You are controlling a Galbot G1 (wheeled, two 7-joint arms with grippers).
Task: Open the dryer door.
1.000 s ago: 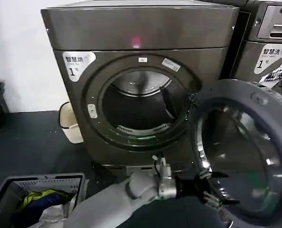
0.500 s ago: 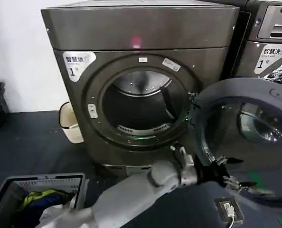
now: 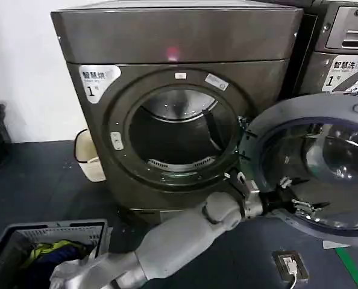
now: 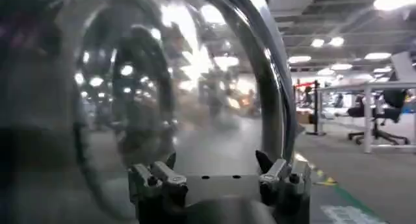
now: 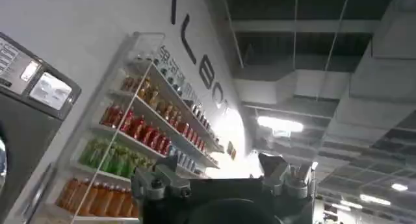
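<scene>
Your left end effector is released, fingers spread against the lower inner rim of the dryer door. Door's swung wide open, right of the drum opening.

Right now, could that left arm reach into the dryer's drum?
Probably yes: the dryer door is swung wide to the right, the left gripper sits at its inner face, and nothing blocks the drum opening.
</scene>
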